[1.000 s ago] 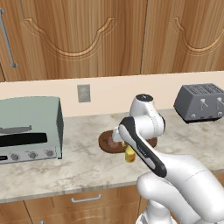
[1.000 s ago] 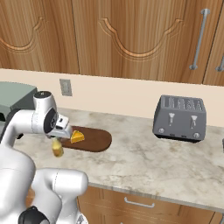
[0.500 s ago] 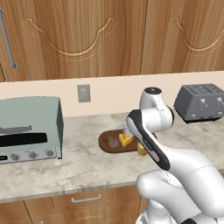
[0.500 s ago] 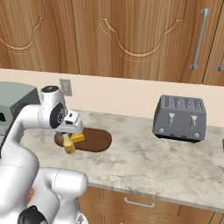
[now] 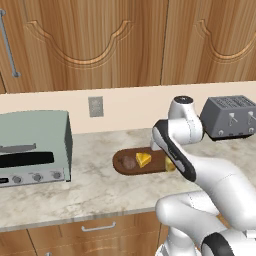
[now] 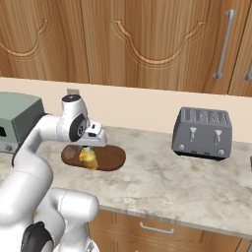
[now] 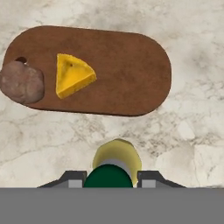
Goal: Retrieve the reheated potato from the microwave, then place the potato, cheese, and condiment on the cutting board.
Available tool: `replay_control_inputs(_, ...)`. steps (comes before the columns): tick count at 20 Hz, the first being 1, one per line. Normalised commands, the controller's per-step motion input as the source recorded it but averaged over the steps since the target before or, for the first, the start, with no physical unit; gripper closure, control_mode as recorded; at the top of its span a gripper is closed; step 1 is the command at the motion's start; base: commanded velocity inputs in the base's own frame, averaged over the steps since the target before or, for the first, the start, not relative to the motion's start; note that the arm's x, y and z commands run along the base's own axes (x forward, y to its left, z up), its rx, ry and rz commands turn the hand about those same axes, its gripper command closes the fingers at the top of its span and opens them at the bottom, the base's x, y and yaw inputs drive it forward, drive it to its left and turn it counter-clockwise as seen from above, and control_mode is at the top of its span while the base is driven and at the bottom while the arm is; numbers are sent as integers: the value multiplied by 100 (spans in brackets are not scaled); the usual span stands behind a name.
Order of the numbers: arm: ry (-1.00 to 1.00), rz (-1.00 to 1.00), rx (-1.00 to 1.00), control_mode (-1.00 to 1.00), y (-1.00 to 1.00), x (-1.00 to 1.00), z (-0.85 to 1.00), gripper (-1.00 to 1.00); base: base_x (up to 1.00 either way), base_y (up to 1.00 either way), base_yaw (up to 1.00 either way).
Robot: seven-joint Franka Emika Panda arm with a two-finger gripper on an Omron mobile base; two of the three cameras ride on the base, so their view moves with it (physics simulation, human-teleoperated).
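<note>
My gripper (image 7: 109, 177) is shut on the condiment (image 7: 114, 164), a yellow bottle with a dark green cap that sits between the fingers (image 7: 72, 177). The brown cutting board (image 7: 122, 65) lies just beyond it on the marble counter. On the board the yellow cheese (image 7: 72, 75) wedge lies beside the brown potato (image 7: 22, 82) at one end. In the left base view the condiment (image 5: 170, 165) hangs by the right end of the cutting board (image 5: 152, 164), past the cheese (image 5: 143, 159) and potato (image 5: 129, 162). The microwave is out of view.
A pale grey-green toaster oven (image 5: 32, 147) stands on the counter to the left of the board. A grey toaster (image 5: 230, 117) stands at the back right. Wooden cabinets hang above the counter, and bare marble (image 6: 162, 182) stretches in front of the toaster.
The arm has swung to the right with the bottle in its grip, from in front of the board's left part to its right end. Potato and cheese have stayed put.
</note>
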Motion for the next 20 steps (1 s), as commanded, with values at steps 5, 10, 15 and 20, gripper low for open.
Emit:
replay_control_inputs(5, 0, 2, 0, -100, -26, 32, 0, 100, 0, 0, 0)
replay_control_inputs(10, 0, 0, 2, -100, -8, 37, 0, 100, 0, 0, 0)
replay_control_inputs(15, 0, 0, 7, -100, 0, 34, -1, 100, 0, 0, 0)
replay_control_inputs(20, 0, 0, 2, -100, 1, 31, -6, 100, 0, 0, 0)
